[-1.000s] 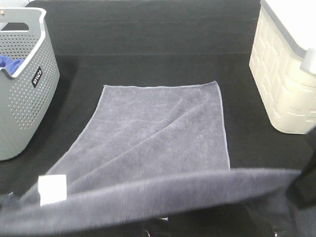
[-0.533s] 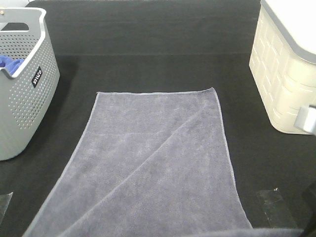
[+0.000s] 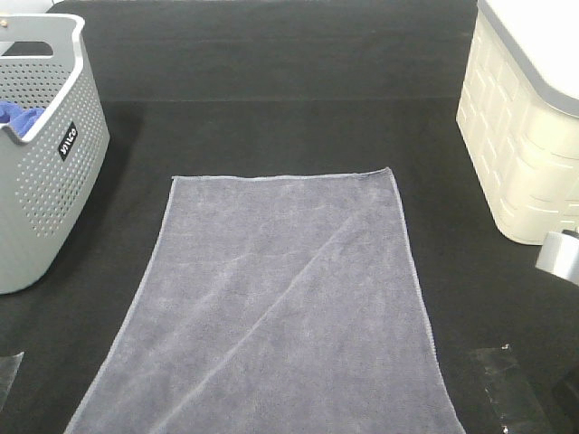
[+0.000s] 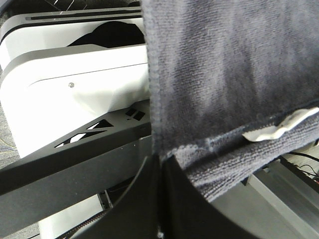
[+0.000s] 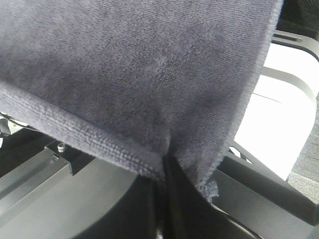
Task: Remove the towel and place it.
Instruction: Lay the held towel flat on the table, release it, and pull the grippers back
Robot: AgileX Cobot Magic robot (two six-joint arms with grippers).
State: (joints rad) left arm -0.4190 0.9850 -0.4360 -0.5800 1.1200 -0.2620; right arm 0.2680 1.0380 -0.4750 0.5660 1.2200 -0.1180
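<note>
high: towel [image 3: 280, 307] spread flat on table [image 3: 271, 90], right of basket [image 3: 45, 181]; near end runs out of frame | left wrist: left gripper [image 4: 160, 160] pressed together, pinching towel hem; white tag [image 4: 276, 127] beside | right wrist: right gripper [image 5: 167, 160] pinching towel corner

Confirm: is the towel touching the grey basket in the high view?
No, a strip of bare black table separates the towel from the basket.

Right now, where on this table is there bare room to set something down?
The widest bare patch is the far band beyond the towel, between the grey perforated basket and the cream basket. Narrower strips flank the towel beside each basket. The towel covers the middle, its near end pinched by the left end effector and the right end effector.
</note>
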